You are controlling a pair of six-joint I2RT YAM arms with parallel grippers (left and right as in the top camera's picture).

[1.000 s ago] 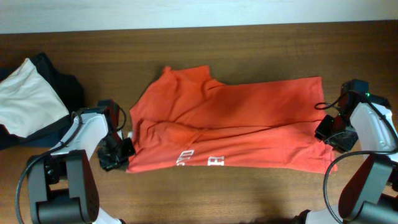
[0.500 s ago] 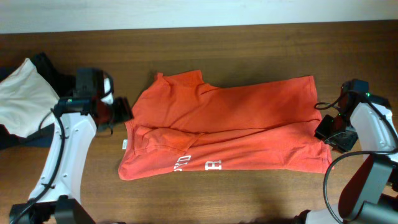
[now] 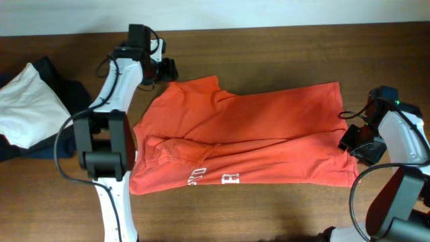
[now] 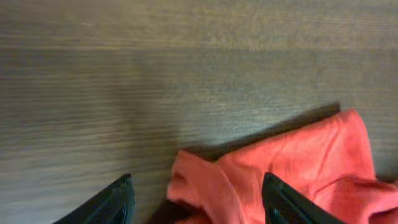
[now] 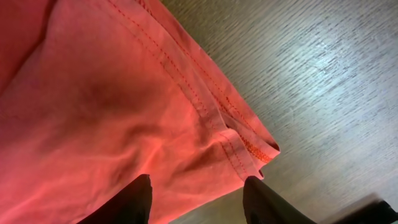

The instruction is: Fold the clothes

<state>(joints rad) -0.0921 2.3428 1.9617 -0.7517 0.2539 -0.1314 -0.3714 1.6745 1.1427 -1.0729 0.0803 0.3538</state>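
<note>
The clothes, an orange-red T-shirt [image 3: 248, 134] with white lettering [image 3: 215, 177] near its front edge, lie rumpled and partly folded across the middle of the table. My left gripper [image 3: 167, 70] is at the shirt's far left corner. In the left wrist view that gripper [image 4: 199, 202] is open, and the bunched corner of the shirt [image 4: 280, 162] lies between its fingers. My right gripper [image 3: 350, 142] is at the shirt's right edge. In the right wrist view it [image 5: 199, 205] stands open over the stitched hem corner [image 5: 249, 143], with fabric between its fingers.
A plain white folded garment [image 3: 28, 107] lies on a dark navy one [image 3: 70, 91] at the table's left end. The brown wooden table [image 3: 269, 208] ends at a pale wall along the far side.
My left gripper has let go of the shirt's front left corner, opened, and swung up to the far left corner. The shirt's left side settled a little leftward. The right arm barely moved.
</note>
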